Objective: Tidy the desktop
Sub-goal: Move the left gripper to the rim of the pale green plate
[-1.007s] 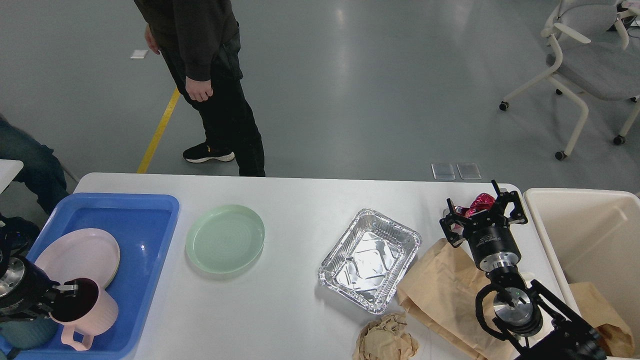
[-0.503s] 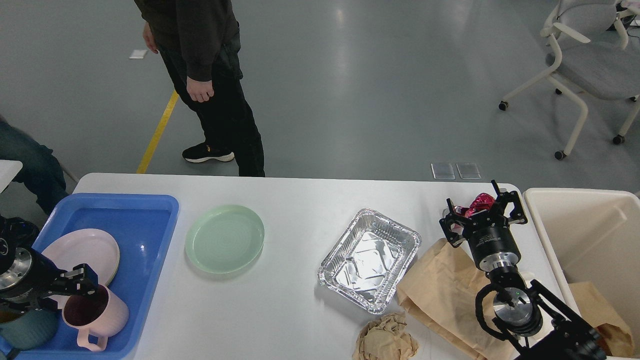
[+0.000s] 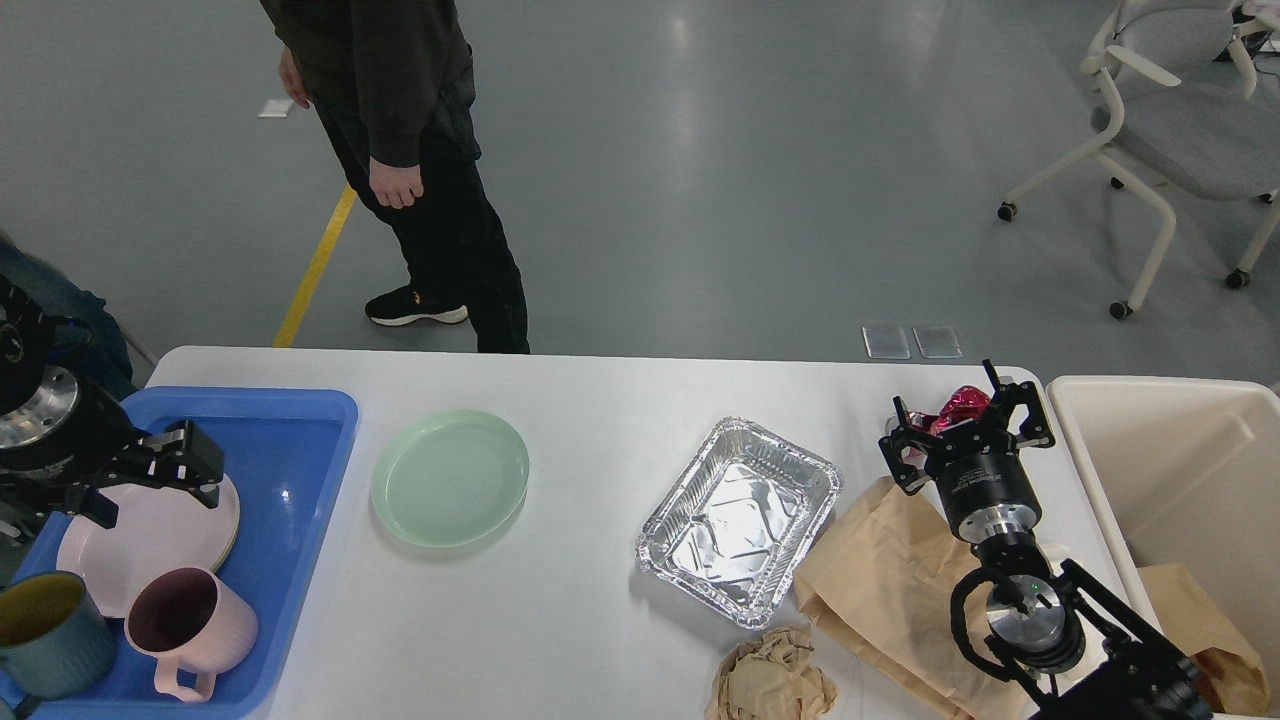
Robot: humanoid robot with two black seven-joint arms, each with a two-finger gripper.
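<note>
Head view: the bench (image 3: pixel 600 400) fills my lower frame. My left gripper (image 3: pixel 150 470) hangs spread over the blue tray (image 3: pixel 300 420). My right gripper (image 3: pixel 968 420) hangs open near a red wrapper (image 3: pixel 962 403), light and crinkly. I'd judge the green plate (image 3: pixel 450 490) stiff, best taken by its rim.

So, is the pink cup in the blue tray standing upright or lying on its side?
Upright. The pink cup stands in the blue tray, its dark open mouth facing up, beside the teal cup.

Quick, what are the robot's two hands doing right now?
Left end effector: open, holding nothing, above the blue tray.
Right end effector: open, holding nothing, near a red wrapper.
</note>
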